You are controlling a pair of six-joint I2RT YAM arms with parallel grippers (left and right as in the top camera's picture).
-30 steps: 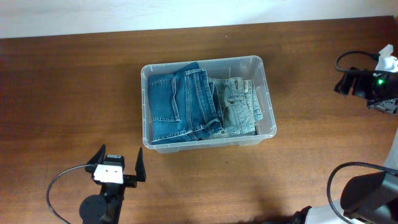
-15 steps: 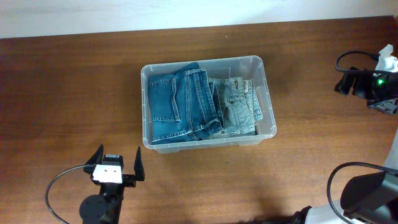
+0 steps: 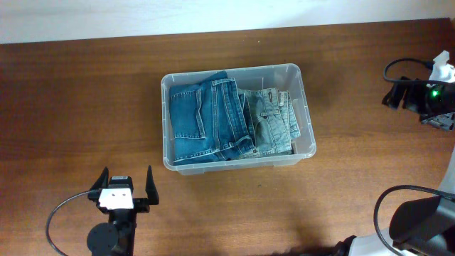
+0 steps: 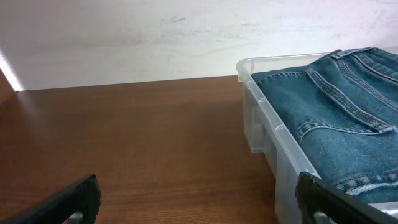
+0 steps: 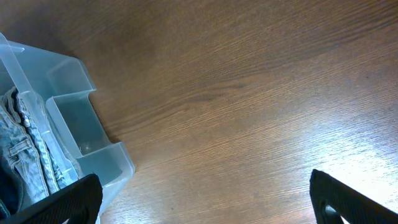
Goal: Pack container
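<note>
We see the left tool (image 3: 126,175) and right tool (image 5: 204,183) wide apart, and jeans (image 3: 199,117) inside the container (image 3: 242,162).

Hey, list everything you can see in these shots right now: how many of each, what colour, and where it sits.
container: one, clear plastic, middle of the table, holding folded denim.
dark blue jeans: one folded pair, left and middle part of the container.
light blue jeans: one folded, faded pair as far as shows, right part of the container, beside the dark pair.
table: one, brown wood, under everything.
wall: one, white, behind the table's far edge.
left gripper: one, black with a white block, front left of the container, open, holding nothing.
right gripper: one, black, open, over bare table to the container's right.
</note>
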